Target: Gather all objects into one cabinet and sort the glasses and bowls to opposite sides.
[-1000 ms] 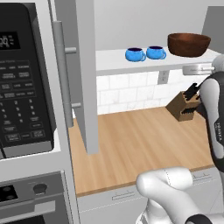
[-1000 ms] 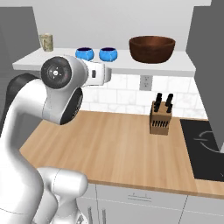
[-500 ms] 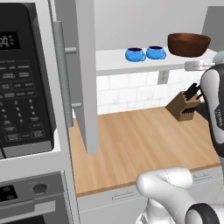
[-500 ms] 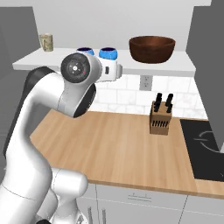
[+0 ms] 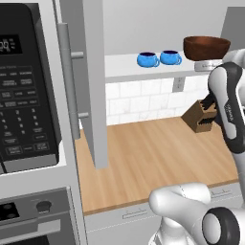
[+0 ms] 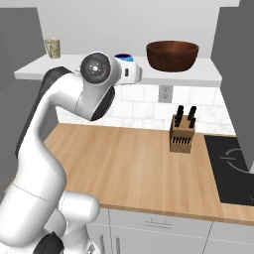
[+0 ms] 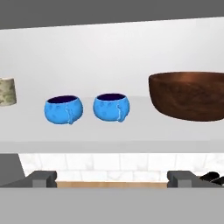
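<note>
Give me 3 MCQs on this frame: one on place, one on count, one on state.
1. Where does the dark brown bowl sit, seen along the hand?
A. On the shelf, right of the cups
B. On the wooden counter
C. Between the two cups

2. How many blue cups stand on the shelf?
A. One
B. Two
C. Four

3. What state is the gripper in?
A. Shut on a cup
B. Shut on the tumbler
C. Open, holding nothing

Key: 1 A, the bowl rests on the white shelf right of both cups. 2 B, two cups stand side by side. 3 C, the jaws stand wide apart, nothing between them.
</note>
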Robot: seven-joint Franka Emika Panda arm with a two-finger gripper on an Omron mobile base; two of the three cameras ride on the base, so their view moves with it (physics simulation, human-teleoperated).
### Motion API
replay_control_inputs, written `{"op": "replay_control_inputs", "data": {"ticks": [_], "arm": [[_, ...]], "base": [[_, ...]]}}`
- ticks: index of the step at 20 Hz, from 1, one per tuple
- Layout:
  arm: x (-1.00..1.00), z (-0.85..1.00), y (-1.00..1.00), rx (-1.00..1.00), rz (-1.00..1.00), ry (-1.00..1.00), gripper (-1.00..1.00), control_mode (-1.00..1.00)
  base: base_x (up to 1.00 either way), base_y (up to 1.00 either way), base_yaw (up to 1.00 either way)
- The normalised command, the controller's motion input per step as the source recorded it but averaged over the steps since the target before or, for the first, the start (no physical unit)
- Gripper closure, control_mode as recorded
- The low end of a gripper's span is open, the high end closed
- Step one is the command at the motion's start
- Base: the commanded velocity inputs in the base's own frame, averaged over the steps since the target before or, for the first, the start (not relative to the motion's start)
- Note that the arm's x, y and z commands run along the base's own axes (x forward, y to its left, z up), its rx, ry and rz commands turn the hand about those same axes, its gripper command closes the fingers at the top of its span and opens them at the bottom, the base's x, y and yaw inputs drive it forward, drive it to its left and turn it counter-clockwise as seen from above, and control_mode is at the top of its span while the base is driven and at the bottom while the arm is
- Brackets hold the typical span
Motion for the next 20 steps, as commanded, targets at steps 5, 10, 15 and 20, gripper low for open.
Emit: {"op": "replay_control_inputs", "data": {"ticks": [5,10,15,20], "arm": [[0.21,0.0,0.0,0.0,0.0,0.0,-1.0,-1.0],[0.05,0.0,0.0,0.0,0.0,0.0,-1.0,-1.0],[0.0,0.0,0.0,0.0,0.0,0.0,-1.0,-1.0],[0.01,0.0,0.0,0.0,0.0,0.0,-1.0,-1.0]], "base": [[0.0,0.0,0.0],[0.0,0.0,0.0],[0.0,0.0,0.0],[0.0,0.0,0.0]]}}
